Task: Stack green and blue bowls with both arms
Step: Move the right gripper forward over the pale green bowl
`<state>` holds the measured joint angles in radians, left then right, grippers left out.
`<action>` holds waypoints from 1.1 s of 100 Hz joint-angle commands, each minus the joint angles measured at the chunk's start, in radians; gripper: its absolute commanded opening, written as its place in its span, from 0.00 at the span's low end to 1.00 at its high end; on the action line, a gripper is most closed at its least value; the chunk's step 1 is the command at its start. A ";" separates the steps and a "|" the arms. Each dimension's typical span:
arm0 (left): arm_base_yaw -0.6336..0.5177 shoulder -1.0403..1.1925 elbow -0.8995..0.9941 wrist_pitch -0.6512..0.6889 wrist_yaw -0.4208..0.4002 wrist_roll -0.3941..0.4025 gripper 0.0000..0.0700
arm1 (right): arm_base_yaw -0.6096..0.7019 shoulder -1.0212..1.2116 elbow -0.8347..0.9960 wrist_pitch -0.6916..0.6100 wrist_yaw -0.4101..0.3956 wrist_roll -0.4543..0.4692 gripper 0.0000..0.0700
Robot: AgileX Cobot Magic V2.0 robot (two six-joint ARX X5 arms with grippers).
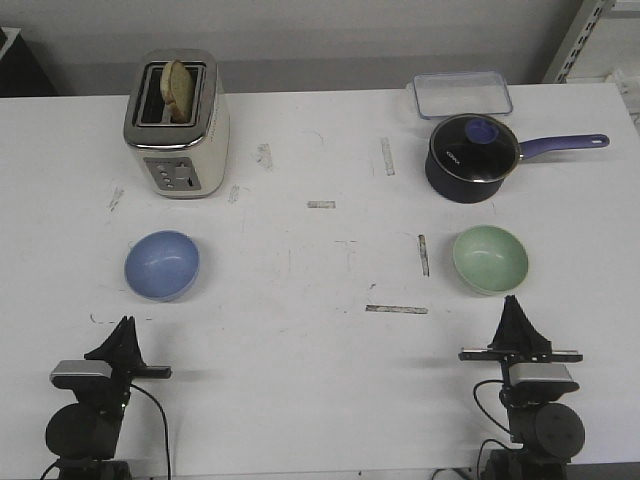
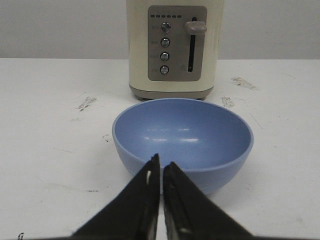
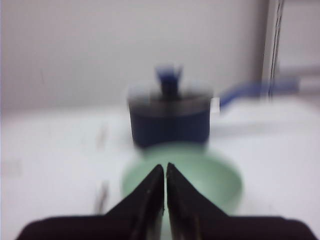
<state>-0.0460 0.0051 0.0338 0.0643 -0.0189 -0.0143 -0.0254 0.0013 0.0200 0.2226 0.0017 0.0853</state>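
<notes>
The blue bowl [image 1: 162, 265] sits upright and empty on the white table at the left. The green bowl [image 1: 490, 259] sits upright and empty at the right. My left gripper [image 1: 125, 325] is shut and empty, near the table's front edge just short of the blue bowl [image 2: 182, 140]. Its jaws [image 2: 161, 162] stand almost together in the left wrist view. My right gripper [image 1: 513, 303] is shut and empty, just in front of the green bowl [image 3: 200, 177]. Its tips [image 3: 165, 167] meet in the blurred right wrist view.
A cream toaster [image 1: 178, 125] with a slice of bread stands behind the blue bowl. A dark navy saucepan [image 1: 472, 155] with a purple handle stands behind the green bowl. A clear plastic tub [image 1: 462, 95] lies at the back right. Tape marks dot the table.
</notes>
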 commanded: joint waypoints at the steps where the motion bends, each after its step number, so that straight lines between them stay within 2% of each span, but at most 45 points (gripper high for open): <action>1: 0.000 -0.001 -0.021 0.012 0.004 -0.006 0.00 | 0.000 0.001 0.058 0.084 0.004 0.016 0.00; 13: 0.000 -0.001 -0.021 0.012 0.004 -0.006 0.00 | 0.000 0.045 0.240 -0.006 0.002 -0.056 0.00; 23: 0.000 -0.001 -0.021 0.012 0.004 -0.006 0.00 | 0.000 0.164 0.436 -0.182 0.009 -0.061 0.00; 33: 0.000 -0.001 -0.021 0.012 0.004 -0.006 0.00 | -0.002 0.321 0.627 -0.358 0.053 -0.064 0.00; 49: 0.000 -0.001 -0.021 0.012 0.004 -0.006 0.00 | -0.002 0.582 0.911 -0.666 0.053 -0.065 0.00; 66: 0.000 -0.001 -0.021 0.012 0.004 -0.006 0.00 | -0.023 0.833 1.096 -0.899 0.050 -0.143 0.02; 71: 0.000 -0.001 -0.021 0.012 0.004 -0.006 0.00 | -0.036 0.894 1.118 -0.939 0.047 -0.165 0.10; 83: 0.000 -0.001 -0.021 0.012 0.004 -0.005 0.00 | -0.074 1.024 1.124 -0.968 0.017 -0.225 0.40; 101: 0.000 -0.001 -0.021 0.012 0.004 -0.006 0.00 | -0.146 1.202 1.124 -0.977 -0.012 -0.251 0.83; 110: 0.000 -0.001 -0.021 0.012 0.004 -0.006 0.00 | -0.179 1.289 1.124 -0.969 -0.013 -0.261 0.86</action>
<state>-0.0460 0.0051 0.0338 0.0635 -0.0189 -0.0143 -0.1867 1.2247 1.1320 -0.7567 -0.0078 -0.1528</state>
